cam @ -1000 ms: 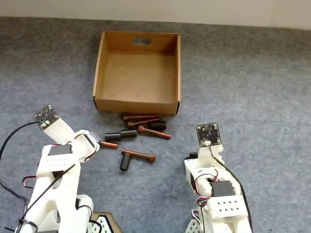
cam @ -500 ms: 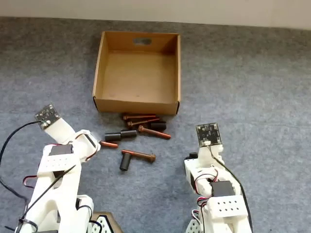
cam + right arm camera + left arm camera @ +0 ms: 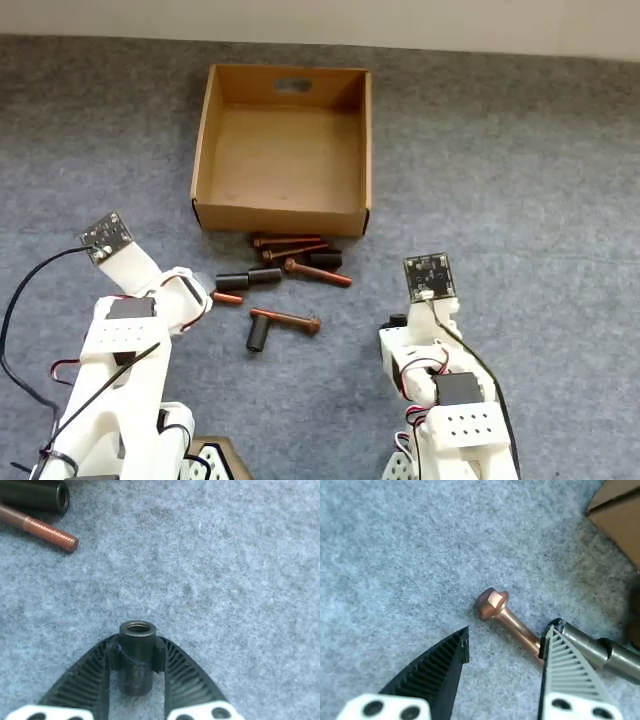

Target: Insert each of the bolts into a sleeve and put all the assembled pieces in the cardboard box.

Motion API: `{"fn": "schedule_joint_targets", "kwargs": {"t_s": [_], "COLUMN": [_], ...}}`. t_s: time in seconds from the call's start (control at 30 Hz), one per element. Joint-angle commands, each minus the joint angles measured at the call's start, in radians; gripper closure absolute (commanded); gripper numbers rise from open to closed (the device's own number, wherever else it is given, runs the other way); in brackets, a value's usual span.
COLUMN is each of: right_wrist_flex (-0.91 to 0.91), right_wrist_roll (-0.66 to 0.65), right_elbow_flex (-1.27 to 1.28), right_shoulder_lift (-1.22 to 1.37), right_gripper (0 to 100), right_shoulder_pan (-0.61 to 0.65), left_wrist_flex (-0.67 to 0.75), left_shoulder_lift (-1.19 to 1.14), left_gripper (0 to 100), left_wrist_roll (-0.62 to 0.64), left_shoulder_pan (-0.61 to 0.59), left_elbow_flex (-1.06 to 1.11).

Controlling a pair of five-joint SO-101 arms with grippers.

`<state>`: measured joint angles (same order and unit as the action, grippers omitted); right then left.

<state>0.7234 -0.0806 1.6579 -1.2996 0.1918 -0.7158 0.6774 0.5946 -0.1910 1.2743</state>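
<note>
My left gripper is open and straddles the shaft of a copper bolt lying on the grey carpet. In the high view that bolt lies at the left gripper, just below two black sleeves. My right gripper is shut on a short black sleeve, bore facing outward; from above the right gripper sits low at the centre right. The cardboard box stands open at the back with nothing visible inside.
Several loose bolts and a black sleeve lie just in front of the box. A bolt with its end against a sleeve lies in the middle. A threaded bolt end and a sleeve lie beyond the right gripper.
The left arm has swung slightly to the right, bringing its gripper farther over the bolt. The right arm has kept still with its sleeve.
</note>
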Motion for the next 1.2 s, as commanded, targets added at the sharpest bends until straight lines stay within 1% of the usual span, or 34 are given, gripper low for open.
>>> {"fn": "schedule_joint_targets", "kwargs": {"t_s": [0.0, 0.3, 0.43, 0.57, 0.73, 0.93, 1.07, 1.17], "right_wrist_flex": [-0.013, -0.013, -0.013, -0.013, -0.013, -0.013, -0.013, -0.013], "right_wrist_roll": [-0.011, -0.011, -0.011, -0.011, -0.011, -0.011, -0.011, -0.011], "right_elbow_flex": [-0.002, -0.002, -0.002, -0.002, -0.002, -0.002, -0.002, -0.002], "right_shoulder_lift": [-0.007, -0.007, -0.007, -0.007, -0.007, -0.007, -0.007, -0.007], "right_gripper": [99.3, 99.3, 99.3, 99.3, 99.3, 99.3, 99.3, 99.3], "right_shoulder_pan": [-0.002, -0.002, -0.002, -0.002, -0.002, -0.002, -0.002, -0.002], "left_wrist_flex": [0.015, 0.015, 0.020, 0.014, -0.054, -0.100, -0.110, -0.118], "left_shoulder_lift": [-0.002, -0.012, -0.125, -0.251, -0.317, -0.314, -0.314, -0.312], "left_gripper": [76, 75, 75, 76, 76, 76, 76, 83], "left_wrist_roll": [0.009, 0.006, 0.005, 0.008, 0.008, 0.000, -0.072, -0.120], "left_shoulder_pan": [0.012, 0.018, 0.018, 0.012, 0.012, 0.012, 0.015, 0.012], "left_elbow_flex": [-0.022, -0.025, -0.059, -0.148, -0.209, -0.209, -0.209, -0.225]}}
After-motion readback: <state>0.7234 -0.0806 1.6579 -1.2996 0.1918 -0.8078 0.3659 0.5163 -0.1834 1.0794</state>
